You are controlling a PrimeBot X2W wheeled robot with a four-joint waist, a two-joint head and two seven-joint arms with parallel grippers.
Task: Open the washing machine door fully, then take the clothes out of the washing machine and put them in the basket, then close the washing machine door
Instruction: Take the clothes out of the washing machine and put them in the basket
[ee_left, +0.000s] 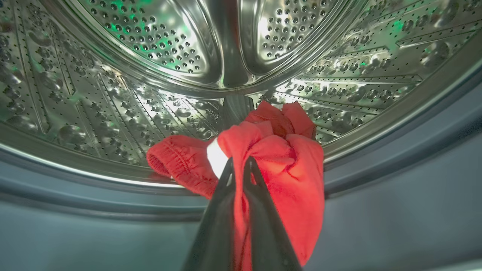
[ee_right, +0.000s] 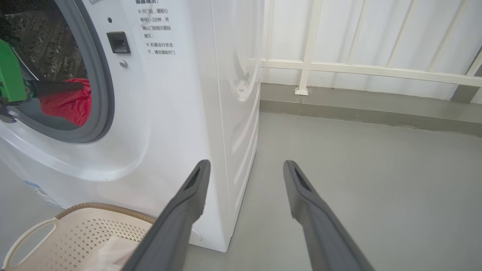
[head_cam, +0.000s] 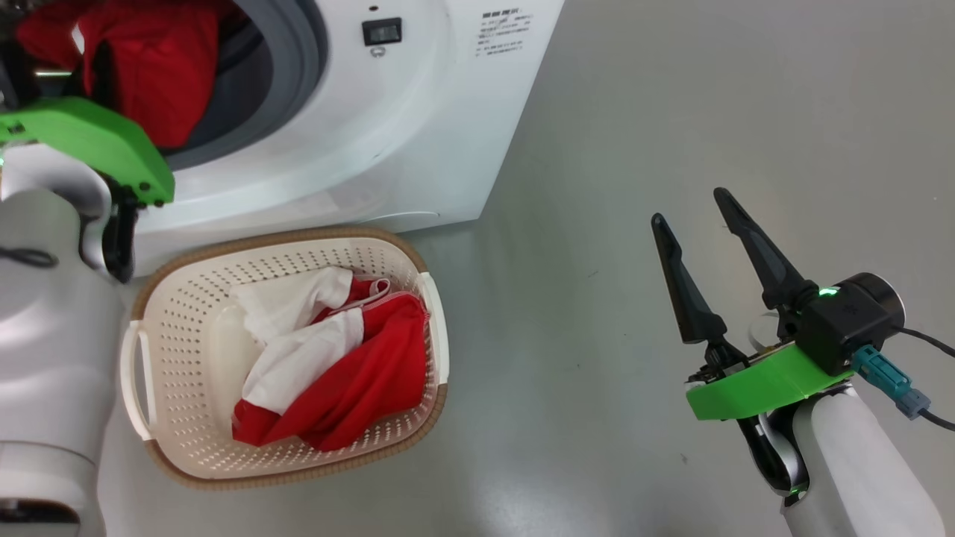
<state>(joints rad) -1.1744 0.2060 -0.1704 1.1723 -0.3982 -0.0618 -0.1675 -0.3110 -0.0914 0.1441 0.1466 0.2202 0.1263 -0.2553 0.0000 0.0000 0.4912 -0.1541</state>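
The red garment (ee_left: 278,158) we are after sits at the mouth of the drum (ee_left: 150,45). It is bunched on the lower lip where the steel meets the grey rubber ring (ee_left: 376,210), and one cuffed end trails off to the left in the left wrist view. Our left hand (ee_left: 239,162) is pinched tight on it. The two dark fingers (ee_left: 260,210) are nearly together with a fold of red cloth squeezed between them, and a small white patch shows just beside the tips. In the head view the same garment fills the upper left of the round opening of the washing machine (head_cam: 418,112), with our left arm's green wrist mount (head_cam: 82,142) in front of it.

Below the opening, the basket (head_cam: 186,313) stands on the floor (head_cam: 671,112), close against the machine's front. It holds clothes: a red piece (head_cam: 358,380) lies along its right side, and a white cloth (head_cam: 298,328) is crumpled over it toward the middle.

Our right hand (head_cam: 690,207) hangs well apart from all this, off to the right over bare floor, its fingers spread wide and holding nothing. In its wrist view we look past the machine's side panel to a pale railing (ee_right: 357,69) at the wall, with the basket's rim in the lower left corner.
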